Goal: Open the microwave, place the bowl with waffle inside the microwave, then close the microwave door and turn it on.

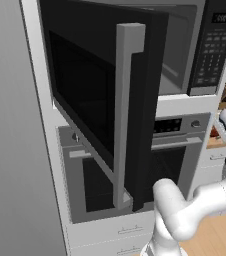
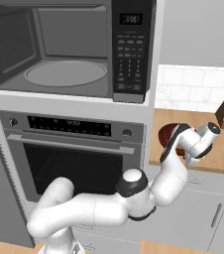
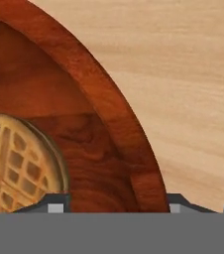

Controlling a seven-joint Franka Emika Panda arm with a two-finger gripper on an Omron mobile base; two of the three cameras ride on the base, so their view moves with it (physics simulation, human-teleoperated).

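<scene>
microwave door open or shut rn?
Open. The microwave door stands swung out to the left with its bar handle facing the base, and the right base view looks straight into the cavity at the bare turntable.

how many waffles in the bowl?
1. The waffle lies on the floor of the bowl, inside the rim the gripper straddles on the wooden counter. Part of the bowl is out of frame, so more could be hidden.
</scene>
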